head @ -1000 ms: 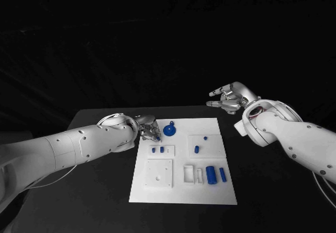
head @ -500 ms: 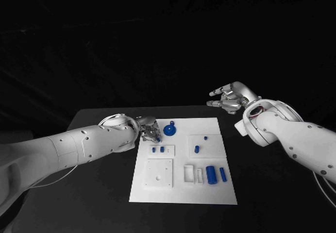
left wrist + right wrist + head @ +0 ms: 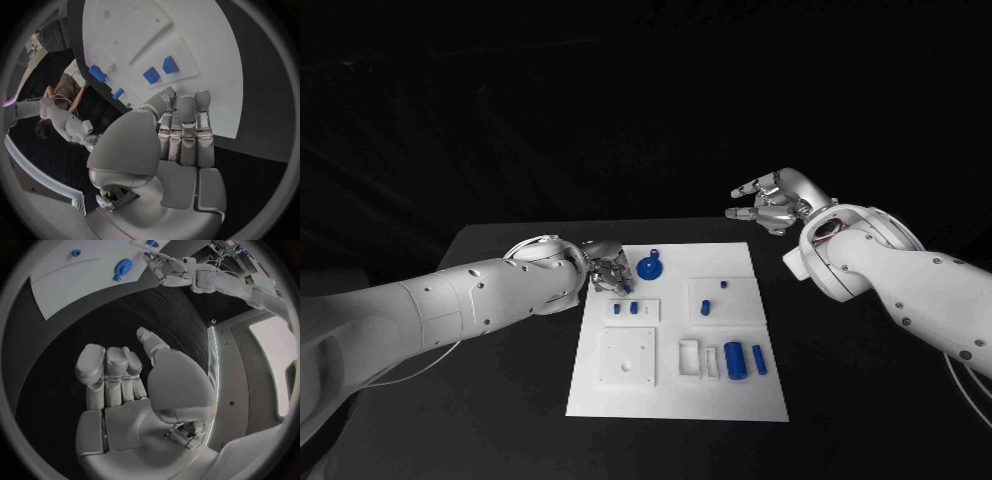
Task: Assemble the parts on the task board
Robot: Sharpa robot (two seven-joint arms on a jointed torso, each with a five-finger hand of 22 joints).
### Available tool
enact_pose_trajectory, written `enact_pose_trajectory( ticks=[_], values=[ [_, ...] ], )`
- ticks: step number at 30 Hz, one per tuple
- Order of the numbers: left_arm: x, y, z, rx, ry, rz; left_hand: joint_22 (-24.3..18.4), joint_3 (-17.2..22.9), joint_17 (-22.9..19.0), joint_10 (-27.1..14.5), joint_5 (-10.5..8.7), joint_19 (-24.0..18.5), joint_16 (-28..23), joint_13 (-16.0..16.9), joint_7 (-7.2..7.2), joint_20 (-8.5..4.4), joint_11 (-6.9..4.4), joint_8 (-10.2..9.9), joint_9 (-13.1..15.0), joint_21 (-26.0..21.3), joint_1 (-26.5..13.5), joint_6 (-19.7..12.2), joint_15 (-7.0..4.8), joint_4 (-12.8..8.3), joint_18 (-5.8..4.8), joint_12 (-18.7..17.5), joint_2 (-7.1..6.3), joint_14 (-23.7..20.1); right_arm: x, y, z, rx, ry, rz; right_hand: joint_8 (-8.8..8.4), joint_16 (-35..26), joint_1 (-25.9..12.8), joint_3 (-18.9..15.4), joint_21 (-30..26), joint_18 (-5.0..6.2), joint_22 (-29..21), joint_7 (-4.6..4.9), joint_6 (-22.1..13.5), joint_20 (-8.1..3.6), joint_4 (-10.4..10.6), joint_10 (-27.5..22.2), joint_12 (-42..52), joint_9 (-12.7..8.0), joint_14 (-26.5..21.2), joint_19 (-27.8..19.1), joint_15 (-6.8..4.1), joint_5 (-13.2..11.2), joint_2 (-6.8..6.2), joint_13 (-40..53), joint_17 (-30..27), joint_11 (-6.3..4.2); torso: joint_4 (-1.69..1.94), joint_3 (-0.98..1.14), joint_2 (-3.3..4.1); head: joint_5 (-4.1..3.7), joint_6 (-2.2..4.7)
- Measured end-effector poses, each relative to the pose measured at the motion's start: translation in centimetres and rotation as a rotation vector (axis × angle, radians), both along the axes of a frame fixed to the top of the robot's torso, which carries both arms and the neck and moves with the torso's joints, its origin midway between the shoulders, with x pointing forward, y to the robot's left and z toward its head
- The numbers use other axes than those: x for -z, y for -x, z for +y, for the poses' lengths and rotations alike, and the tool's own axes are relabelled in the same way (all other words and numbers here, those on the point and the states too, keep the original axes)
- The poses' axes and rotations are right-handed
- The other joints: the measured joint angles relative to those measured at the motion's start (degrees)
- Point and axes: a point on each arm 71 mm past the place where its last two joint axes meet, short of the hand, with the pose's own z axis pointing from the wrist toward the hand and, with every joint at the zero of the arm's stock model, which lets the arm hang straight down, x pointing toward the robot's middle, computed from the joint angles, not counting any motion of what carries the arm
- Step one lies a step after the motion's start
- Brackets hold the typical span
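Dim light is falling from above, leaving the room behind black while the white board (image 3: pixel 678 330) is glowing brightly against the dark table (image 3: pixel 516 330). The arms are catching soft highlights. Both wrist pictures are bending straight edges into curves and darkening toward the circle's rim.

— What do we see of the task board (image 3: pixel 733 395)?
— A smooth, matt white plate; the blue parts (image 3: pixel 734 358) look like plain plastic.
— And the worktop (image 3: pixel 488 400)?
— Matt black. We see each robot hand (image 3: pixel 178 135) as silvery metal with a soft sheen, on glossy white arm shells (image 3: pixel 459 300).
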Motion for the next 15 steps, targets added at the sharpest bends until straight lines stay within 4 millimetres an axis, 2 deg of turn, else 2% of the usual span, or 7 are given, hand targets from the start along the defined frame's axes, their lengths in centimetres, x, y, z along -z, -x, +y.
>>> enact_pose_trajectory(
  ticks=[15],
  values=[
    [-0.01,-0.2,-0.51,0.005,-0.002,-0.006,0.0,0.0,0.0,0.0,0.0,0.0,0.0,0.0,-0.03,0.0,0.0,0.0,0.0,0.0,0.0,0.0,0.0,0.0,-0.01,0.0,0.0,0.0,0.0,0.01,0.04,-0.001,0.0,0.0,0.0,0.0,0.0,0.0,0.0,0.0,0.0,0.0,0.0,0.0,0.0,0.0,0.0,0.0,0.0,0.0,0.0,0.0,0.0,0.0,0.0,0.0,-0.03,0.01,0.01,-0.04,0.15]
  ],
)
